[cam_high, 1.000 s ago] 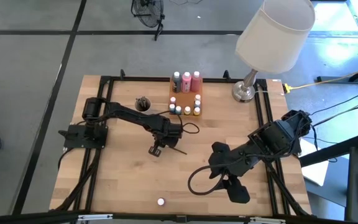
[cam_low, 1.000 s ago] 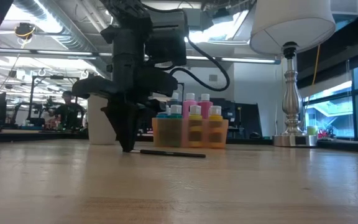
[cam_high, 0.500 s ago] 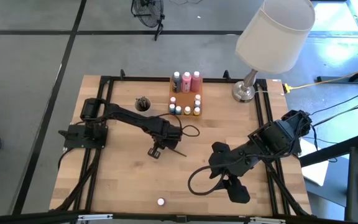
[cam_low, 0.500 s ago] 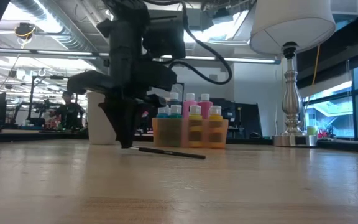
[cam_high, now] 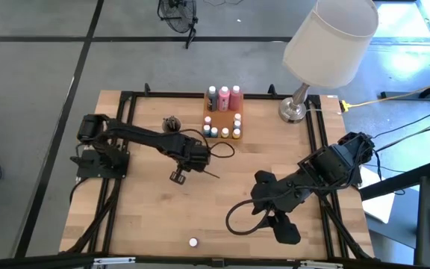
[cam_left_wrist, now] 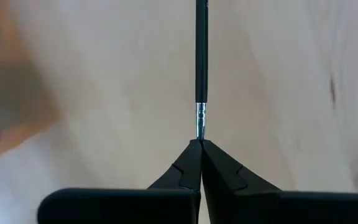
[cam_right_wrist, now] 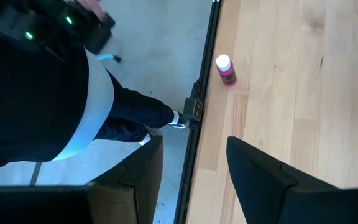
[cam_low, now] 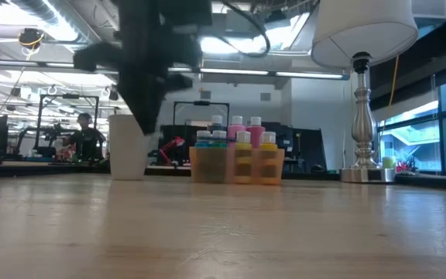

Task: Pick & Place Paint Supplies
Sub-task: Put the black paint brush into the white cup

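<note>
Left claw (cam_left_wrist: 200,144) clenched on the metal ferrule end of a thin dark paintbrush (cam_left_wrist: 201,56); fingertips (cam_left_wrist: 190,163) pressed together, brush handle pointing straight out ahead of them. High view puts that claw (cam_high: 179,175) over mid-desk, brush (cam_high: 206,172) sticking out toward the right side. Low view shows the brush clear of the light wooden desk (cam_low: 223,232).

Translucent orange tray (cam_high: 214,123) sits near the desk's far edge with three tall pink and dark squeeze bottles (cam_high: 225,97) and small white-capped paint pots (cam_high: 225,132) in it. Small round grey cup (cam_high: 172,124) just left of the tray.

Right claw (cam_right_wrist: 191,168) released, fingers spread, parked over the near right of the desk. One pink white-capped pot (cam_right_wrist: 225,70) lies alone close to the near edge.
</note>
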You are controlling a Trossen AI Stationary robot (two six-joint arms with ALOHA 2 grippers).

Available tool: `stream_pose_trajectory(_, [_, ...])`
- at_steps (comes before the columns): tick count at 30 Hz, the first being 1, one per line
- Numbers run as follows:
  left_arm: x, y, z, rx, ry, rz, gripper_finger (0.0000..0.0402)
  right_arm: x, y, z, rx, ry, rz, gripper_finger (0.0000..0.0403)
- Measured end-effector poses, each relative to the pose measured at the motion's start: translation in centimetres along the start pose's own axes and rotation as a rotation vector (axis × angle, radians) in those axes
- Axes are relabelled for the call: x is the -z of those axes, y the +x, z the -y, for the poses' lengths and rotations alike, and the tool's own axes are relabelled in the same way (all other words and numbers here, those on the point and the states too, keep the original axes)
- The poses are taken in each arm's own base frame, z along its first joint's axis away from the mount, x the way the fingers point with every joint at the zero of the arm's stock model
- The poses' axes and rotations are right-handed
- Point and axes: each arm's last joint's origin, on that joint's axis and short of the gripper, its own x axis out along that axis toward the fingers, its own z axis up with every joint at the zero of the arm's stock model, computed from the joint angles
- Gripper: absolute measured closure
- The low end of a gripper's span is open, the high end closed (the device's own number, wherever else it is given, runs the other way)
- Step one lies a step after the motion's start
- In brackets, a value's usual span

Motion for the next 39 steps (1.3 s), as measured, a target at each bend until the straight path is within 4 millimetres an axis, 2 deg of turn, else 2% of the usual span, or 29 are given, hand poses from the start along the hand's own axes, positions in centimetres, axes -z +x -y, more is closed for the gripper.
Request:
stream_pose_trajectory(9, [0.8,-7.7,-0.1,-0.189,0.051,-0.183,0.04,0.0,0.0,0.0,-0.004,-0.028,0.004,0.0222])
stream_pose_trajectory(12, [1.3,-9.5,-0.6,-0.284,0.065,-0.267,0.04,-0.1,0.0,-0.1,-0.006,-0.043,0.008,0.0222])
stream_pose_trajectory(16, [2.5,-10.3,-1.6,-0.413,0.057,-0.394,0.04,-0.1,0.0,-0.1,-0.008,-0.057,0.008,0.0222])
stream_pose_trajectory(26, [3.5,-10.6,-3.9,-0.537,0.031,-0.455,0.04,-0.1,0.0,-0.1,-0.007,-0.092,0.008,0.0222])
stream_pose_trajectory(31, [4.6,-12.1,-4.0,-0.552,0.029,-0.425,0.04,0.0,-0.2,0.0,0.019,-0.101,0.017,0.0222])
stream_pose_trajectory(36, [6.5,-14.5,-4.0,-0.575,0.012,-0.375,0.04,0.0,-0.4,0.1,0.039,-0.117,0.033,0.0222])
stream_pose_trajectory(39, [7.6,-15.1,-4.1,-0.573,0.025,-0.376,0.04,-0.1,-0.4,0.2,0.041,-0.121,0.034,0.0222])
